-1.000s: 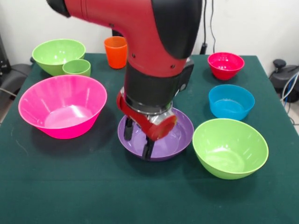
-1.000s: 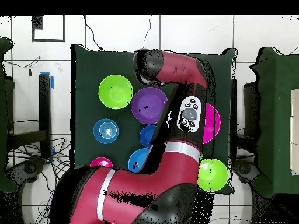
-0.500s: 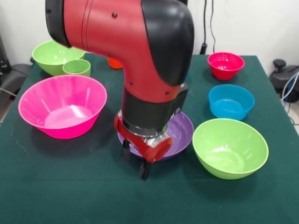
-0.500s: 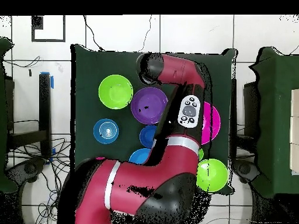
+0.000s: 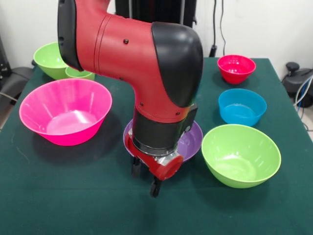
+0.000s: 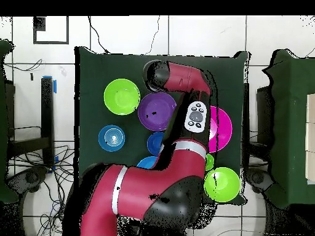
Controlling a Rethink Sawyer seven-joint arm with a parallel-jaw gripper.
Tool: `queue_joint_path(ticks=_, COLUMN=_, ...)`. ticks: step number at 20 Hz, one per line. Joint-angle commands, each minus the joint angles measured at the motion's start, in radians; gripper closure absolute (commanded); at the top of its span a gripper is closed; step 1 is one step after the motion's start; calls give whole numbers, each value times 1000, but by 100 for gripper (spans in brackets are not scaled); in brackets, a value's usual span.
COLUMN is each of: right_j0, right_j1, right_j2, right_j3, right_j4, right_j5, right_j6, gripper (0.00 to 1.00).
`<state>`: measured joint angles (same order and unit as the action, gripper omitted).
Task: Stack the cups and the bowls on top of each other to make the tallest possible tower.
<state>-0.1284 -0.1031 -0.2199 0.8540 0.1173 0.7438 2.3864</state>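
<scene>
While the claw (image 5: 145, 181) hangs empty with its prongs wide apart, just off the near rim of the purple bowl (image 5: 191, 140), nothing is stacked yet (bowls lie scattered on the worktop (image 5: 58, 196)); a low sweep could shove that bowl away.

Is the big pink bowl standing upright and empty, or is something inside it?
Upright and empty: the pink bowl sits mouth-up on the table, its bare inside showing.

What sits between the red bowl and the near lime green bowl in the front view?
A blue bowl lies between the red bowl and the lime green bowl, apart from both.
</scene>
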Motion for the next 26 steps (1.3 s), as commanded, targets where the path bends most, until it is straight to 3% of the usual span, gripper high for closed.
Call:
queue_joint_path(ticks=1, right_j0=51, right_j1=-44, right_j2=58, right_j3=39, right_j4=39, right_j5=106, right_j6=134, gripper=0)
queue_joint_path(ticks=10, right_j0=64, right_j1=-62, right_j2=-18, right_j3=-73, right_j4=40, right_j5=305, right_j6=120, gripper=0)
queue_joint_path(ticks=26, right_j0=81, right_j1=29, right_j2=-59, right_j3=-34, right_j4=92, right_j5=200, right_j6=286, gripper=0)
